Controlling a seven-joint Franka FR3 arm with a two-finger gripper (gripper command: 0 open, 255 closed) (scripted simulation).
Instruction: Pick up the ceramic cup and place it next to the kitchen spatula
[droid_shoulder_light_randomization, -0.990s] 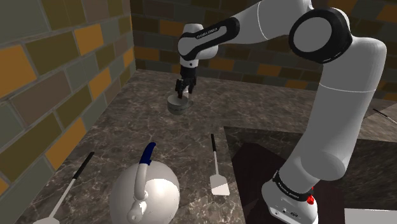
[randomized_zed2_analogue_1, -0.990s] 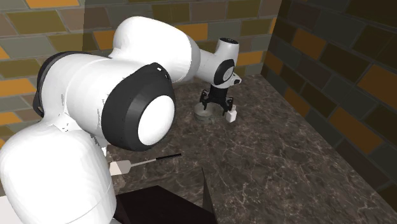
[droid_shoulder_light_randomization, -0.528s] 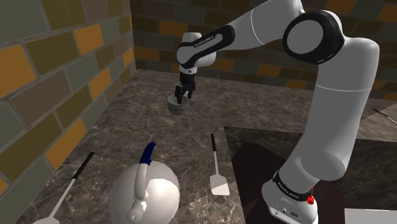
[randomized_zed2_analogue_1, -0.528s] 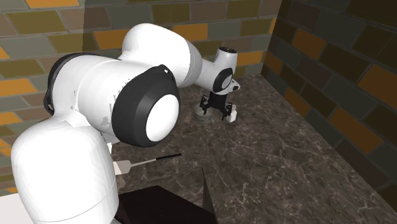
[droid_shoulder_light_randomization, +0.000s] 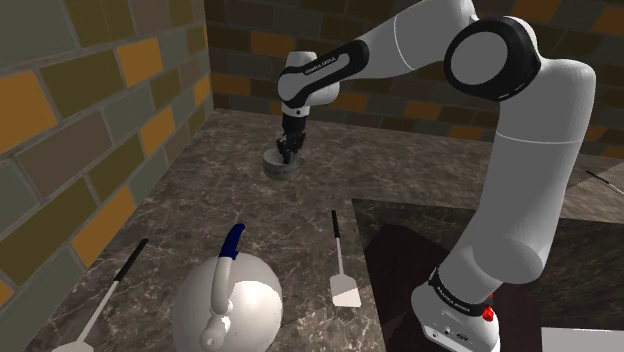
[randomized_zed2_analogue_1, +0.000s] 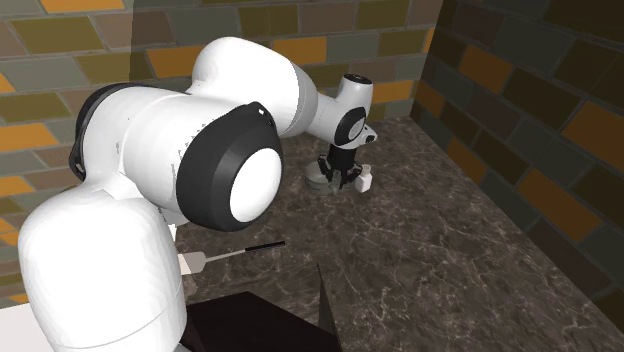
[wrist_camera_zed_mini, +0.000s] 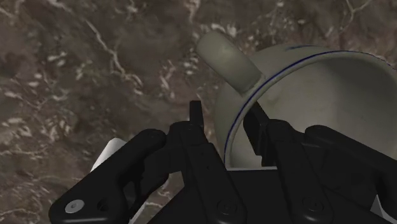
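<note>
A pale cup (wrist_camera_zed_mini: 318, 95) with a thin blue line under its rim and a handle stands upright on the dark marble counter (droid_shoulder_light_randomization: 200, 200), near the back wall. My gripper (wrist_camera_zed_mini: 226, 121) reaches down onto it, one finger outside the wall and one inside, still closing around the cup's rim beside the handle. The shoulder view shows the gripper (droid_shoulder_light_randomization: 288, 152) at the cup (droid_shoulder_light_randomization: 279, 163), and so does the second exterior view, gripper (randomized_zed2_analogue_1: 340, 178) on cup (randomized_zed2_analogue_1: 322, 182). The spatula (droid_shoulder_light_randomization: 343, 270), with a black handle and white blade, lies on the counter closer to the stand.
A rounded white kettle (droid_shoulder_light_randomization: 228, 305) with a blue handle sits at the counter's near edge. Another black-handled utensil (droid_shoulder_light_randomization: 105, 300) lies towards the shoulder view's left. Brick walls (droid_shoulder_light_randomization: 90, 130) close the back and left. The arm's stand (droid_shoulder_light_randomization: 460, 320) is at the lower right.
The gripper came down a little onto the cup, and its fingers went from wide apart to partly closed around the rim wall, not yet gripping it. The cup has not moved.
</note>
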